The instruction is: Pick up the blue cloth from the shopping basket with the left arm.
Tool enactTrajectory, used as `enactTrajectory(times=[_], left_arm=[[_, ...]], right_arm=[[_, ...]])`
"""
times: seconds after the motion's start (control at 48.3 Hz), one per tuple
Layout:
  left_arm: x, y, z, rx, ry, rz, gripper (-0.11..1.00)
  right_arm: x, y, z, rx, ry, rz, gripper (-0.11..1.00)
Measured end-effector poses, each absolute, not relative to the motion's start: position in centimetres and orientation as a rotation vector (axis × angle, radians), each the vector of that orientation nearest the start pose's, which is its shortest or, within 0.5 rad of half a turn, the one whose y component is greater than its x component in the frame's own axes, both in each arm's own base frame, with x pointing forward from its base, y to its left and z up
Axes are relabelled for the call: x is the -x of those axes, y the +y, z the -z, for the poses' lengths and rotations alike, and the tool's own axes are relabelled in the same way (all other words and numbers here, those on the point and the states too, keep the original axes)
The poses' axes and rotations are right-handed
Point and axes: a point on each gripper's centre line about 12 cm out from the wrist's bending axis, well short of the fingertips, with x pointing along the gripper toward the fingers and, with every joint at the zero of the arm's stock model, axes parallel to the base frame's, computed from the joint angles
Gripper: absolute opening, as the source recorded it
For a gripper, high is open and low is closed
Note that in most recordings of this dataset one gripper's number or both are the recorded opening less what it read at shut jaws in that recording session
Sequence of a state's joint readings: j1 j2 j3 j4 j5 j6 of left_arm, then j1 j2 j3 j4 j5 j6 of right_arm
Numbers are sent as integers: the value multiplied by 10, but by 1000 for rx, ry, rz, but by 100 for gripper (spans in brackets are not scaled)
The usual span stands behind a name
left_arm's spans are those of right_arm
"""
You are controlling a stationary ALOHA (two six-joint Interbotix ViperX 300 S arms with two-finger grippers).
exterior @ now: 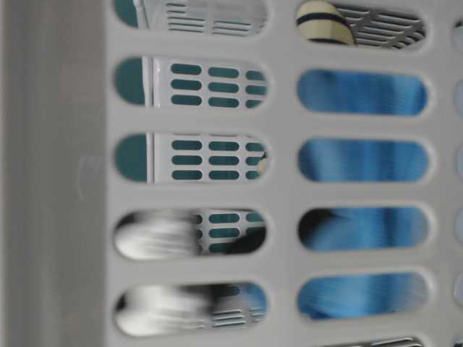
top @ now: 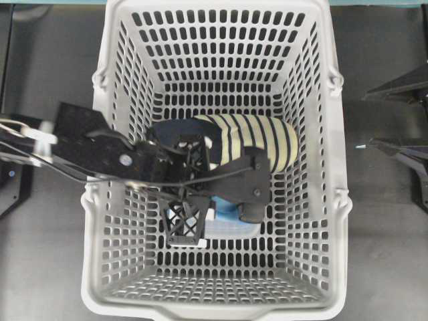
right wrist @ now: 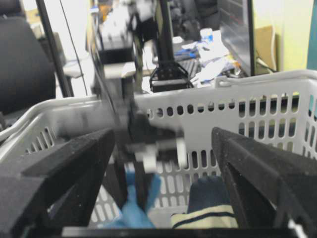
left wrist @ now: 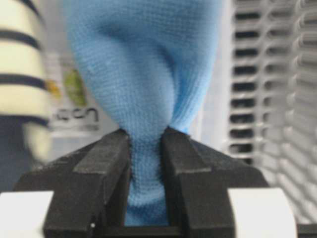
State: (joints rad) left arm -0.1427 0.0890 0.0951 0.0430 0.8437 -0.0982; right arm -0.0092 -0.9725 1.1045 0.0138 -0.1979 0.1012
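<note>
Cloth (left wrist: 141, 84) is pinched between the black fingers (left wrist: 106, 168) of the left pincer (left wrist: 146, 168), which has closed narrow on a gathered fold of the blue fabric. The cloth hangs bunched inside the shopping basket (top: 334, 200), beside the striped slipper (top: 257, 137), with a clear printed packet (left wrist: 74, 111) behind it. The right pincer (right wrist: 163, 178) waits outside the basket, its fingers spread wide and holding nothing. The grip takes only a thin pleat, so the soft fabric could slip free if the arm lifts quickly. The trailing cloth might also drag against the slipper or snag on the slotted basket wall and be pulled out of the hold.
</note>
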Motion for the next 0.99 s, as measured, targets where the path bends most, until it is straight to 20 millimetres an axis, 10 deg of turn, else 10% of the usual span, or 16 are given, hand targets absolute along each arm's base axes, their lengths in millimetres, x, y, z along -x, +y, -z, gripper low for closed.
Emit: enactTrajectory(times=[0.477,0.995], left_arm=[[-421,-45,-435,11,914,31,17],[-430,-45,-440,8,941,27,17]], right_arm=[[-201,-2,-311,-116,-62,7,76],[-200,-2,-312,-113,-66,6,76]])
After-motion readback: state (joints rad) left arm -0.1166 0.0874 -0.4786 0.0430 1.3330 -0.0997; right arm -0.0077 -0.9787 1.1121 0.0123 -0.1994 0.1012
